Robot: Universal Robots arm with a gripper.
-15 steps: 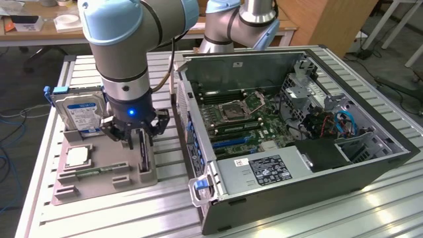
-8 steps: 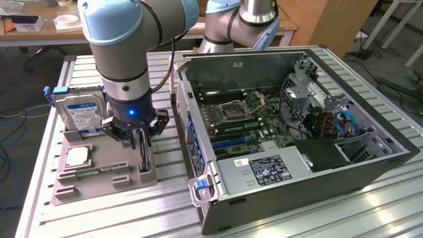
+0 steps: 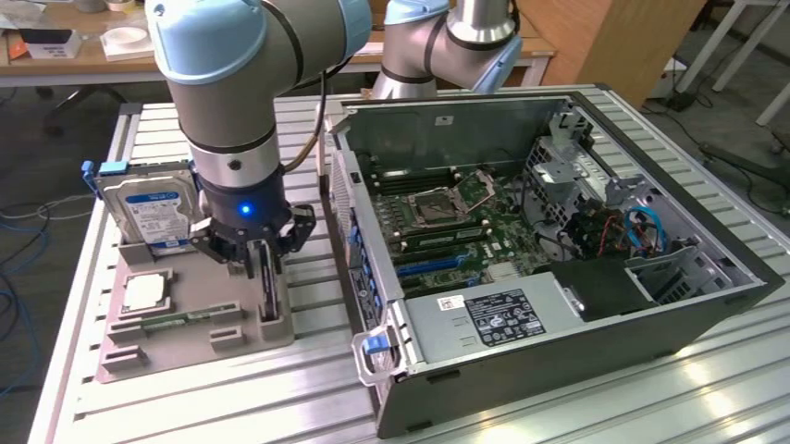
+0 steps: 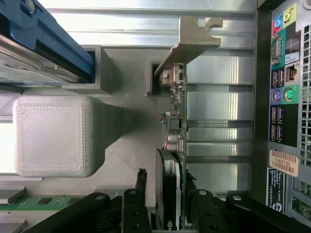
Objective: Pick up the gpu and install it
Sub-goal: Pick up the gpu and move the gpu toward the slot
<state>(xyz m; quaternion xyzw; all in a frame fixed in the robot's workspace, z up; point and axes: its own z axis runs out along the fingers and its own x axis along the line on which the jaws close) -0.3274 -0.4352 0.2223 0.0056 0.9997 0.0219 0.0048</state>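
Note:
The gpu point(image 3: 269, 294) is a thin black card standing on edge in a slot of the grey holder tray point(image 3: 253, 340), beside the open computer case. My gripper point(image 3: 259, 252) hangs straight over it with a finger on each side. In the wrist view the gpu point(image 4: 174, 121) runs away from the camera, green board edge and metal end bracket point(image 4: 192, 41) at its far end. My gripper point(image 4: 165, 177) straddles the card's near end. One fingertip point(image 4: 190, 183) lies close against the board side; the other point(image 4: 141, 175) stands a small gap off the black fan side. The jaws are about half open.
The tray also carries a silver hard drive point(image 3: 151, 208) with a blue-white label, a processor point(image 3: 146, 291) and a green memory stick point(image 3: 185, 320). The open case point(image 3: 543, 231) shows its motherboard point(image 3: 450, 222). A second arm's base point(image 3: 432, 42) stands behind the case.

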